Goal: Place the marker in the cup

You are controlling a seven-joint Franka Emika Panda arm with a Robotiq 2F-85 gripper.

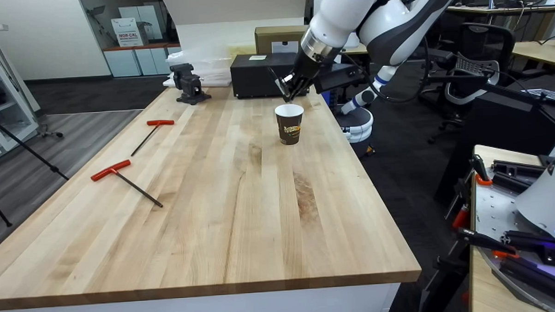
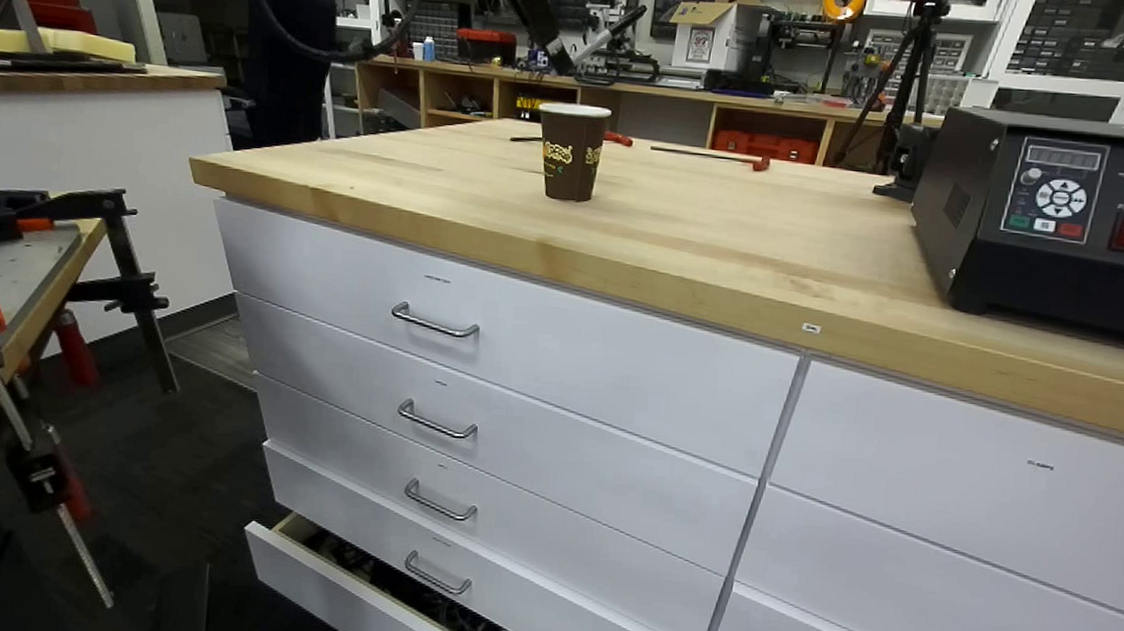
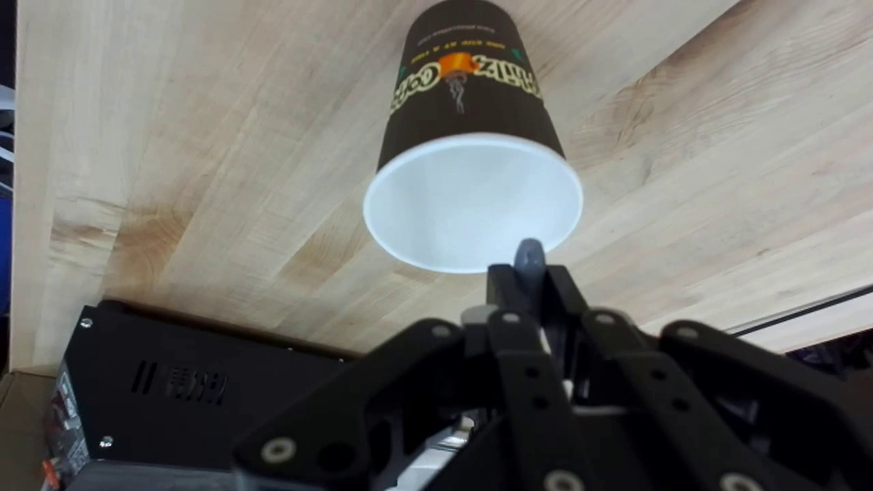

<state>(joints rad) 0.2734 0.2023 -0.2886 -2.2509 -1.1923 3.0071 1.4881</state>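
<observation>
Tool (image 3: 530, 281) gripping marker (image 3: 529, 252). Cup (image 1: 289, 128) upright on pale wooden tabletop (image 1: 261, 212); dark floor (image 1: 395, 170), office chair (image 1: 486, 45) beyond.

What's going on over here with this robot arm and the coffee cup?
A Franka robot arm is holding a marker between its fingers, near the rim of a paper coffee cup, seemingly to drop it in. The cup stands upright on the wooden tabletop, and the marker is not inside it yet. In the wrist view the marker's tip overlaps the rim, but how high it hangs is hard to tell. Two red T-handle hex keys lie elsewhere on the tabletop.
</observation>
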